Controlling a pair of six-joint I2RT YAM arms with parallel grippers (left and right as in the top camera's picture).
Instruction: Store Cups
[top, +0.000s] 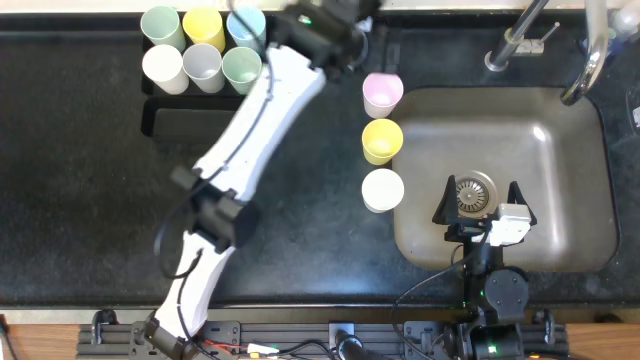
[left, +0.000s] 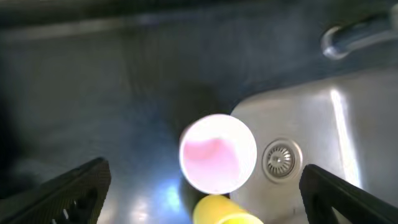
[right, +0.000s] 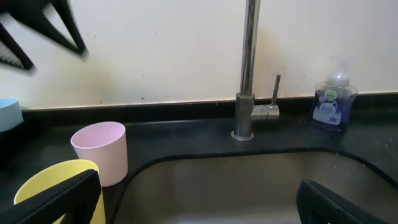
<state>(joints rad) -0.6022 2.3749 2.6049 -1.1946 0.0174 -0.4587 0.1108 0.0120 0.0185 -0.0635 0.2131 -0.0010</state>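
Three cups stand in a row on the dark counter along the sink's left rim: a pink cup (top: 382, 92) (left: 217, 152) (right: 101, 149) farthest back, a yellow cup (top: 382, 140) (left: 224, 210) (right: 56, 186) in the middle, and a white cup (top: 382, 190) nearest. My left gripper (top: 335, 35) (left: 205, 168) hovers open above the pink cup, its fingers wide on either side and nothing between them. My right gripper (top: 478, 200) (right: 199, 193) hangs open and empty over the sink basin near the drain (top: 475, 192).
A black rack (top: 150, 100) at the back left holds several upright cups in green, yellow, blue and white. The steel sink (top: 560, 130) lies to the right, with a faucet (right: 249, 68) and a soap bottle (right: 334, 99) behind it. The left arm's white links cross the counter diagonally.
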